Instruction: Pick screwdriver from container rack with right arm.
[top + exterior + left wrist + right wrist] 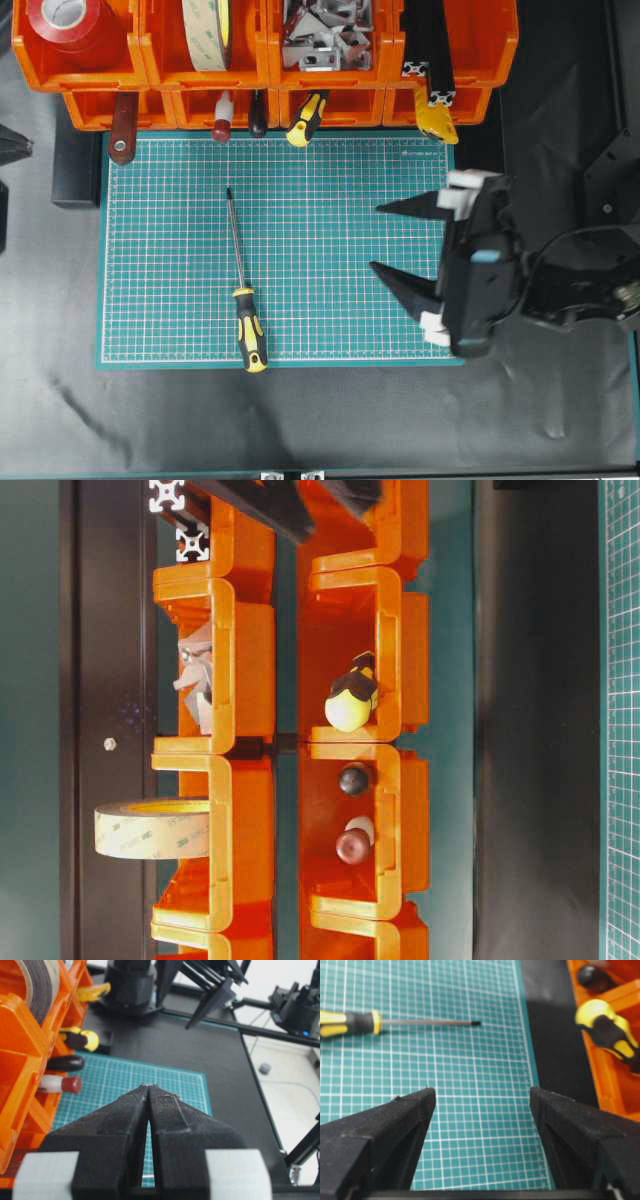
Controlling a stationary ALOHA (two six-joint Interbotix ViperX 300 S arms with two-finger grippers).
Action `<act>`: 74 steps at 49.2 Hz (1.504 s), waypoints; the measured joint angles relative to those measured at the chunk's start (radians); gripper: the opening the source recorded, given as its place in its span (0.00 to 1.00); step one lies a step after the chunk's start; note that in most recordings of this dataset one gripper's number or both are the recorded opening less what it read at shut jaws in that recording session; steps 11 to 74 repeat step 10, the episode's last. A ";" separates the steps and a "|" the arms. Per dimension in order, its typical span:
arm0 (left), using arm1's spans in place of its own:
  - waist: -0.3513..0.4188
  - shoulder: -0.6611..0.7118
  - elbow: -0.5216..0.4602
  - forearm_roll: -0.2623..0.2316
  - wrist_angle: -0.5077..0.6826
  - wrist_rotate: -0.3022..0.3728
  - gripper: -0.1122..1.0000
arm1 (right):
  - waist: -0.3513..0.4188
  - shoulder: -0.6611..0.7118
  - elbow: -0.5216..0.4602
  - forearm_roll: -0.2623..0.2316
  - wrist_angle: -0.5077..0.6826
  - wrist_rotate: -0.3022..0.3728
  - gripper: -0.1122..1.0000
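Note:
The screwdriver (248,330) lies flat on the green mat's left half. Its black-and-yellow handle is near the front edge and its thin dark shaft points toward the rack. In the right wrist view the screwdriver (350,1023) lies at upper left. The orange container rack (270,70) (240,660) (607,1090) spans the back. My right gripper (375,237) (481,1091) hovers over the mat's right side, pointing left, open and empty, well apart from the screwdriver. The left gripper (149,1085) is shut on nothing, at the mat's left end beside the rack (20,1070).
A slightly smaller yellow-and-black-handled screwdriver (305,118) (350,700) (607,1030) pokes out of a lower bin. A black handle (258,115), a red-capped tool (222,125) and a brown handle (124,130) are beside it. Upper bins hold tape rolls (205,30), metal brackets (325,40) and black extrusions (430,50).

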 measured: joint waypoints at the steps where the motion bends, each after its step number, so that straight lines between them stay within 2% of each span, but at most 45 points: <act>1: 0.000 -0.002 0.000 0.000 0.003 0.000 0.10 | 0.000 -0.012 0.006 0.000 -0.002 0.009 0.77; 10: 0.000 -0.011 -0.003 0.000 0.035 0.000 0.10 | 0.000 -0.132 0.052 0.000 -0.052 0.107 0.77; 74: 0.000 -0.011 -0.003 0.000 0.035 0.000 0.10 | 0.000 -0.132 0.052 0.000 -0.052 0.107 0.77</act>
